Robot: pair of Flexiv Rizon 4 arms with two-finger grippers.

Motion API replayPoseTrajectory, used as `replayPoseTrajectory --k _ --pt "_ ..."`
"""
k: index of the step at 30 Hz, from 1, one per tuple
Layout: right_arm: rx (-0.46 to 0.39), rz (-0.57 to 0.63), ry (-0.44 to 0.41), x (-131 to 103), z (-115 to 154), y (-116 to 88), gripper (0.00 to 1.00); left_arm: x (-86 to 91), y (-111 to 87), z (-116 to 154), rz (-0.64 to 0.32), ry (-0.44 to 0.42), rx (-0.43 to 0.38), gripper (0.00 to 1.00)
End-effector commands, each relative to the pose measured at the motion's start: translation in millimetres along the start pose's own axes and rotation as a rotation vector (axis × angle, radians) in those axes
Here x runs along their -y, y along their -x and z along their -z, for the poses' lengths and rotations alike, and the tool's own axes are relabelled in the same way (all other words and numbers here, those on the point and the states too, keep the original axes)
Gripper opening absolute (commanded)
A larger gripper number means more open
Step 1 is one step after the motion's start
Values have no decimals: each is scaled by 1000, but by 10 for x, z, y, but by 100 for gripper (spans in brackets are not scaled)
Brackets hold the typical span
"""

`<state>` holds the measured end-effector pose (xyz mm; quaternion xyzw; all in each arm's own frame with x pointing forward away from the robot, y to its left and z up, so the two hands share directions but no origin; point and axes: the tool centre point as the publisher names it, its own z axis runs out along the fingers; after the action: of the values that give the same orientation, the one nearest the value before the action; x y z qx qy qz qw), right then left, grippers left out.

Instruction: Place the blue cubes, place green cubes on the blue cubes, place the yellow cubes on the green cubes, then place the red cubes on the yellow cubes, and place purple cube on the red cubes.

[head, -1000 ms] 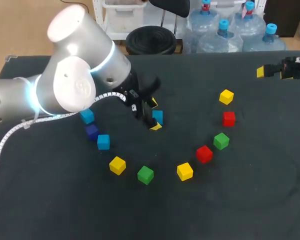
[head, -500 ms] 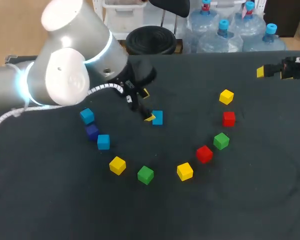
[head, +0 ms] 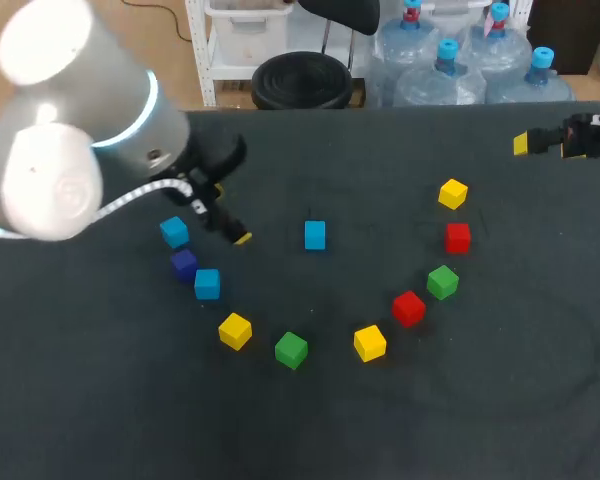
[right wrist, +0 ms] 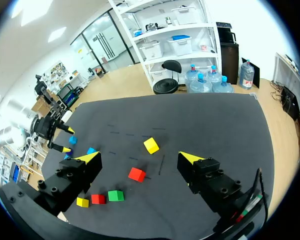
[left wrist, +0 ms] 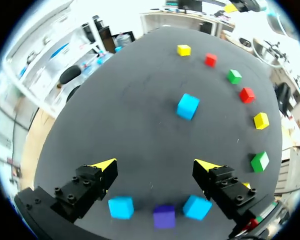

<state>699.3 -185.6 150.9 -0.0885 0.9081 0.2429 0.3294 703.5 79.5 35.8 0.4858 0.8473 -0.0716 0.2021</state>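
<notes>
One blue cube [head: 314, 235] sits alone mid-table, ahead of my left gripper [left wrist: 155, 165] in the left wrist view [left wrist: 188, 106]. My left gripper [head: 220, 212] hovers open and empty to its left, above two more blue cubes [head: 174, 232] [head: 207, 283] and a purple cube [head: 184, 263]. Yellow [head: 235, 330], green [head: 291, 349], yellow [head: 369, 343], red [head: 408, 307], green [head: 442, 282], red [head: 457, 237] and yellow [head: 452, 193] cubes form an arc. My right gripper [head: 565, 140] stays open and empty at the far right edge.
The black table [head: 500, 400] has free room in front of the arc of cubes and at its back. In the right wrist view the yellow cube [right wrist: 151, 145] and the red cube [right wrist: 136, 174] lie ahead of my right gripper [right wrist: 139, 157].
My left gripper has pulled back to the left, away from the middle blue cube, which stays on the table. The right arm has not moved.
</notes>
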Motion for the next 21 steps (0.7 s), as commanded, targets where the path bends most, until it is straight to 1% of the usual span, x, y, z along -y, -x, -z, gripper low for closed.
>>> replayPoseTrajectory --k 1,5,8,18,21 --pt "0 0 -2 -5 -2 1 100 -20 -246 85 43 61 0 100" --pt "0 0 -2 -5 -2 1 100 -100 -366 73 90 74 -10 100" --pt "0 0 -2 -5 -2 1 100 -197 -429 67 119 83 -17 100" --pt "0 0 -2 -5 -2 1 100 -436 -458 49 124 94 -20 100" --pt "0 0 -2 -5 -2 1 100 -501 -494 52 134 96 -18 100"
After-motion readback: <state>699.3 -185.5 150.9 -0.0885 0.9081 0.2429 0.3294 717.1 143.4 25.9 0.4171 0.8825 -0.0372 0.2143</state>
